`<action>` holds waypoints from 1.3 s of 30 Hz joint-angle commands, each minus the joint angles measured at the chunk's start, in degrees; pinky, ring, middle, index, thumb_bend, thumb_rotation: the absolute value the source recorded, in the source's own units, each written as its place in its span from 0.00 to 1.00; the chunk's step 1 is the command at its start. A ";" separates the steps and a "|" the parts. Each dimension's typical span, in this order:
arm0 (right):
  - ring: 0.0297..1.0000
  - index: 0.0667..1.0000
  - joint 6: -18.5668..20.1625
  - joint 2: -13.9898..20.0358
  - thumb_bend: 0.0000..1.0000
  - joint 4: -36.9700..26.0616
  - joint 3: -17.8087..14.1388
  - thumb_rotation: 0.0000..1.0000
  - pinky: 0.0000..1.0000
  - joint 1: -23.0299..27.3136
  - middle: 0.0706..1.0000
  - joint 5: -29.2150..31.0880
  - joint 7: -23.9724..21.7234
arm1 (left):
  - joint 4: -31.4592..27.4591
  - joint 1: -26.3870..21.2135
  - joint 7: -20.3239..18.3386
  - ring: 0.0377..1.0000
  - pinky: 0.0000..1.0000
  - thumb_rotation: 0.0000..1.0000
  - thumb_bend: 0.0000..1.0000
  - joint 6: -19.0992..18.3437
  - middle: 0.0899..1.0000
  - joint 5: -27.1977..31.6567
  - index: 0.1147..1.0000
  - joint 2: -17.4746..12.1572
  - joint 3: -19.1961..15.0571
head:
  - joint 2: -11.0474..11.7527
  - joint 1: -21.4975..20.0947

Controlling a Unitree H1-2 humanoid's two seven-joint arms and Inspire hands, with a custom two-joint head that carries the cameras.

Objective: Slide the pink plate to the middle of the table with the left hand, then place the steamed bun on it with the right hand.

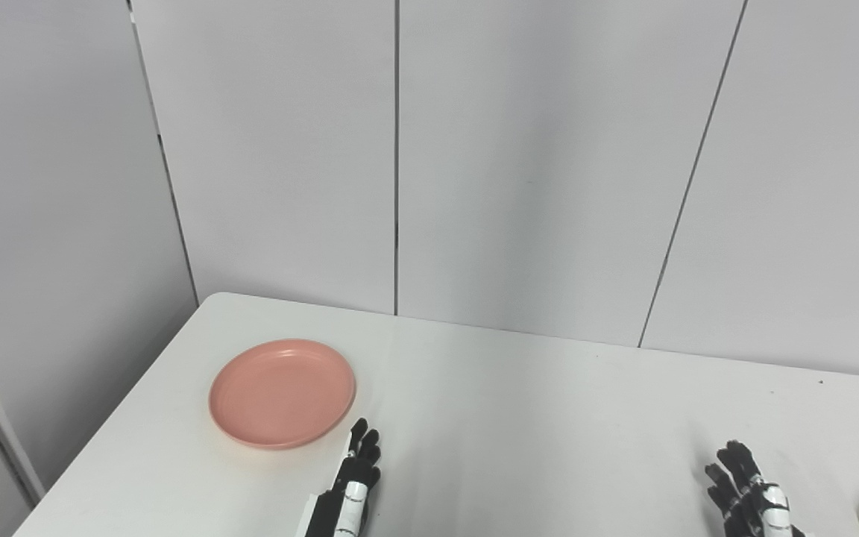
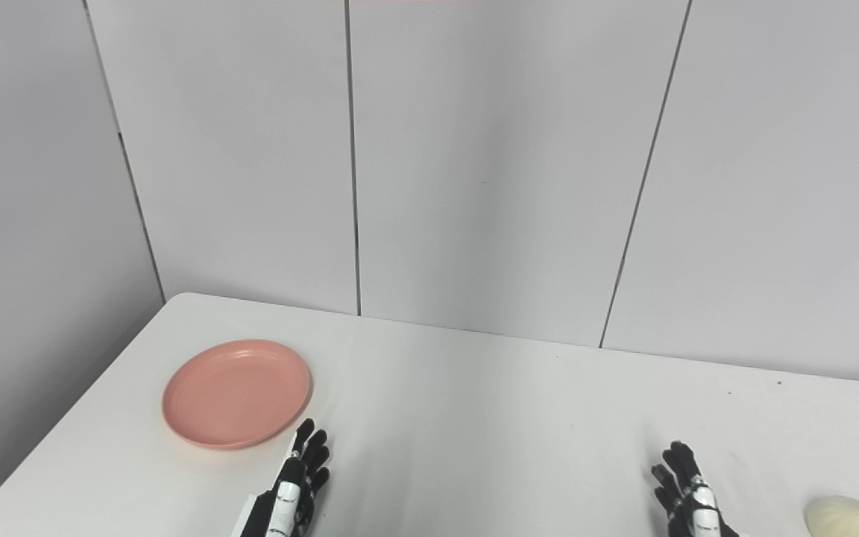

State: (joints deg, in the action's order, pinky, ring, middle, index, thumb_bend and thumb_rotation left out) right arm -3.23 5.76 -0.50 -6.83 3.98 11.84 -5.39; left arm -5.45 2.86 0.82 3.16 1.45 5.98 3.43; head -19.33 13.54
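An empty pink plate [image 1: 282, 392] lies on the left part of the white table [image 1: 519, 403]. My left hand [image 1: 353, 481] rises from the bottom edge just right of the plate's near rim, fingers stretched forward and holding nothing; whether it touches the rim I cannot tell. A pale cream steamed bun [image 2: 845, 517] rests at the bottom right, partly cut off by the frame edge. My right hand [image 2: 687, 492] sits a short way left of the bun, fingers spread, empty and apart from it.
Grey wall panels [image 1: 400, 149] stand right behind the table's far edge. The table's left edge [image 1: 112, 418] runs diagonally close to the plate, with a drop beyond it.
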 commanded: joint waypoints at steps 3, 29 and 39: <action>0.91 0.91 -2.54 -1.70 0.74 1.45 1.02 0.98 0.95 -1.48 0.93 -1.10 0.23 | -1.17 -0.60 -1.10 1.00 1.00 0.97 0.76 0.92 0.99 3.13 1.00 -0.79 -1.30 | -1.00 -1.00; 0.90 0.92 -0.80 -3.11 0.67 -2.95 1.79 0.99 0.92 -2.80 0.94 -2.68 1.52 | -7.53 -22.61 -2.57 0.85 0.82 0.92 0.99 -7.20 0.83 11.70 0.78 -16.27 -13.67 | -3.37 -2.19; 0.90 0.92 0.56 -3.41 0.68 -4.05 1.74 0.97 0.92 -3.05 0.93 -2.33 1.93 | 5.81 -29.18 -5.16 0.91 0.86 0.89 0.98 -1.57 0.88 13.81 0.89 -23.27 -18.74 | -3.95 -1.80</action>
State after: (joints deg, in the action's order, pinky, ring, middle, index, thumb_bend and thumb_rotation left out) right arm -2.94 2.93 -4.58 -5.32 1.64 8.84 -3.46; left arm -0.02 -23.37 -3.65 -1.17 14.79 -15.66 -14.71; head -23.20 11.78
